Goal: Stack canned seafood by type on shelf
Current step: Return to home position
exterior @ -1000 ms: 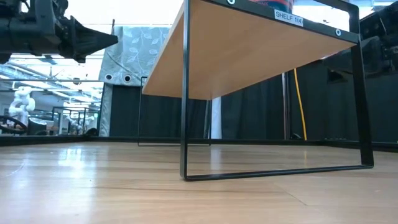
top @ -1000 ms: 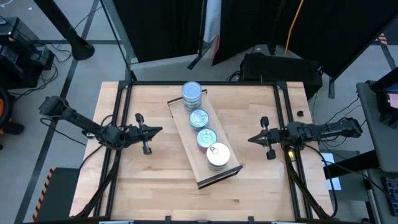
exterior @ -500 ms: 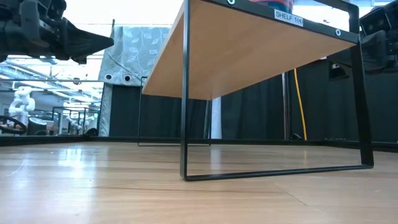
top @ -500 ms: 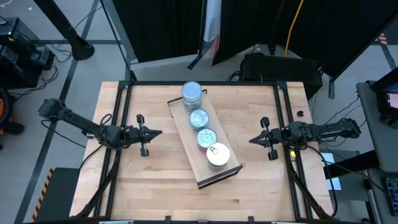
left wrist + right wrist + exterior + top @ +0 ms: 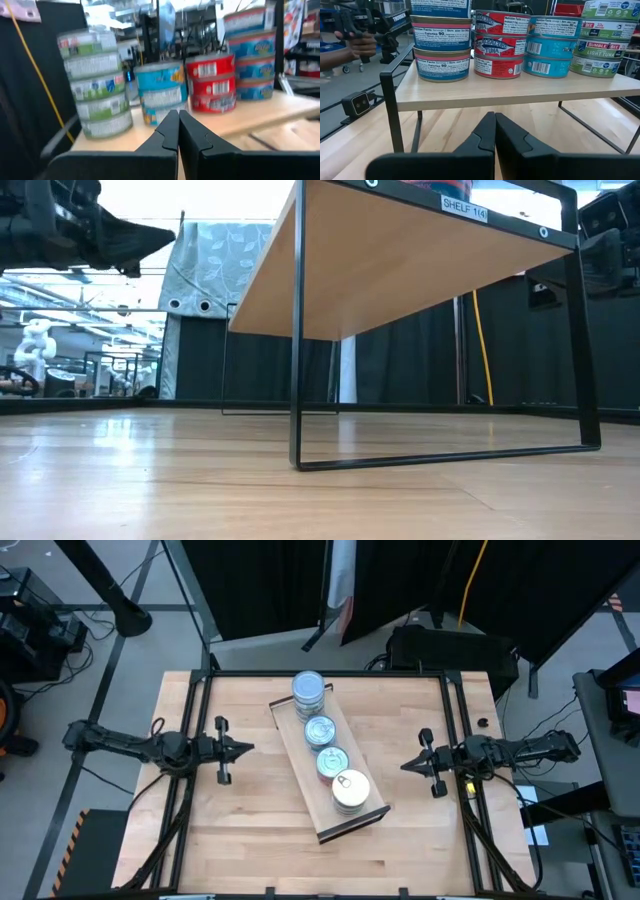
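The shelf (image 5: 345, 825) is a light-wood board on thin black legs, lying slantwise at the table's middle. Four stacks of canned seafood (image 5: 331, 760) stand in a row on it: green-labelled at the far end (image 5: 308, 690), then teal, red, and a cream-topped blue-labelled stack (image 5: 350, 788) nearest. In the right wrist view the blue stack (image 5: 441, 40), red (image 5: 498, 45), teal (image 5: 552, 45) and green (image 5: 605, 40) show side on. My left gripper (image 5: 248, 749) hovers shut left of the shelf. My right gripper (image 5: 404, 765) hovers shut right of it.
The low view looks under the shelf's board (image 5: 400, 270) and past its black leg frame (image 5: 297, 380). A black frame borders the tabletop (image 5: 250, 840), with bare wood on both sides of the shelf. A person's hand (image 5: 355, 45) shows in the room beyond the table.
My left gripper has drawn back a little toward the table's left edge, away from the shelf, and its arm has swung from slanted to nearly level; it stays shut. The cans and the shelf have kept still.
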